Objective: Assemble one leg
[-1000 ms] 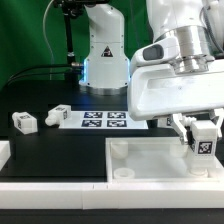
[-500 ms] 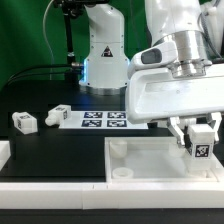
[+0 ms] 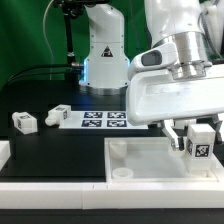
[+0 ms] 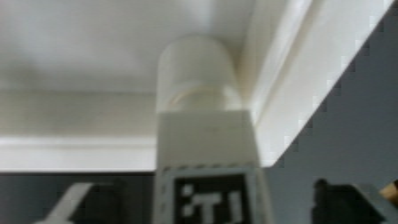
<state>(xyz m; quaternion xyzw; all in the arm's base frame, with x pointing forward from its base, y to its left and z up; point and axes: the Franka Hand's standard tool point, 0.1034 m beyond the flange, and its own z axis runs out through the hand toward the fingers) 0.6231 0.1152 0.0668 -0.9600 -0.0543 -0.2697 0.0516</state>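
My gripper (image 3: 196, 138) is opening around the leg (image 3: 199, 144), a small white block with a black-and-white tag facing the camera. The leg is slightly tilted over the right end of the large white panel (image 3: 150, 157). In the wrist view the leg (image 4: 199, 130) runs away from my gripper (image 4: 210, 203), its rounded far end near the panel's raised rim (image 4: 107, 80). The dark fingers (image 4: 68, 205) stand on either side of the tagged end. I cannot tell whether the far end sits in a socket.
Two more loose tagged legs (image 3: 25, 121) (image 3: 60, 115) lie on the black table at the exterior view's left. The marker board (image 3: 103, 120) lies behind the panel. A white part (image 3: 3, 152) shows at the left edge. The robot's base (image 3: 103, 55) stands at the back.
My gripper and the leg have moved slightly down. The loose legs and the panel have not moved.
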